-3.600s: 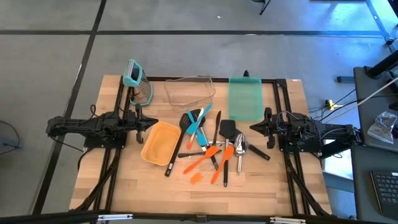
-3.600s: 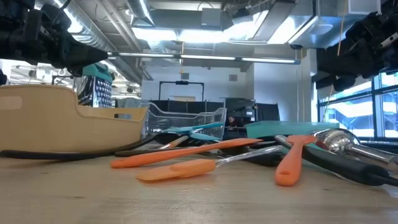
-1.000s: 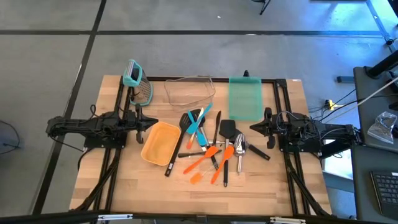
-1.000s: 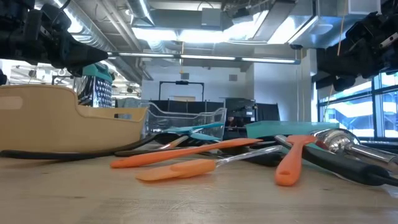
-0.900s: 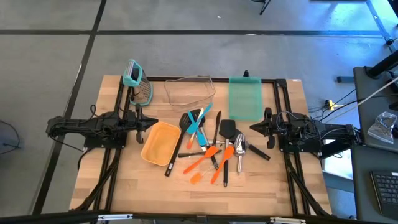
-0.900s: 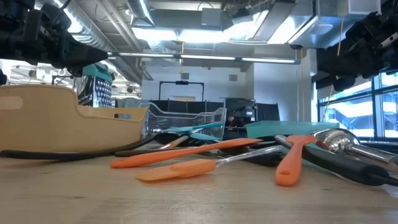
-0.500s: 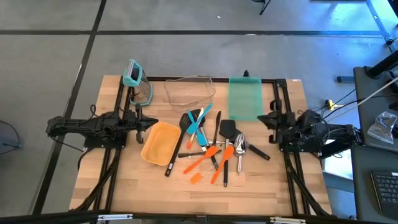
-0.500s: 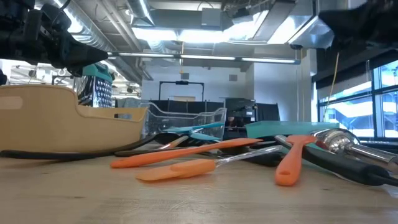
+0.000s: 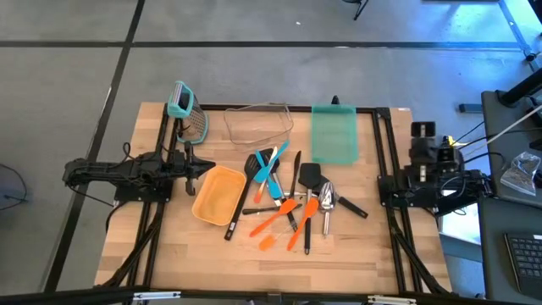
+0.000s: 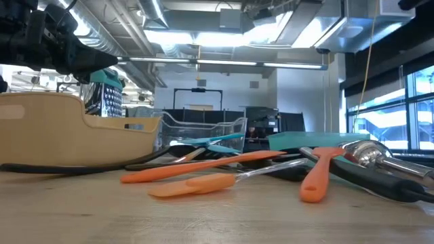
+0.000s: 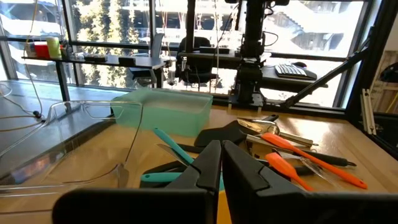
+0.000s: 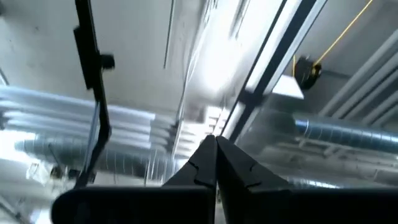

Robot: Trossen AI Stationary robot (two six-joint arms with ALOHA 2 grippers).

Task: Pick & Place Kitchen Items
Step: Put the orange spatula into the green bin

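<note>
The kitchen items [image 9: 288, 203] lie in a loose pile mid-table: black slotted turners, orange and teal spatulas, a silver scoop [image 9: 327, 198]. The low view shows an orange spatula [image 10: 203, 183] and the scoop [image 10: 369, 154] flat on the wood. My left gripper [image 9: 209, 168] [image 11: 221, 148] hovers shut above the orange tray [image 9: 218, 193], left of the pile. My right gripper [image 9: 421, 130] [image 12: 216, 144] is shut and tipped up toward the ceiling, by the table's right edge, away from the pile.
A clear bin [image 9: 258, 123] and a teal bin [image 9: 334, 133] stand along the far edge, with a teal-handled grater [image 9: 190, 114] at the far left. Bare wood runs along the near edge [image 9: 279, 267]. Black frame rails [image 9: 385, 220] border both sides.
My right arm has drawn back from beside the pile toward the table's right edge, risen and tipped up, so its gripper now points at the ceiling and has left the low view. The utensils and the left arm have kept still.
</note>
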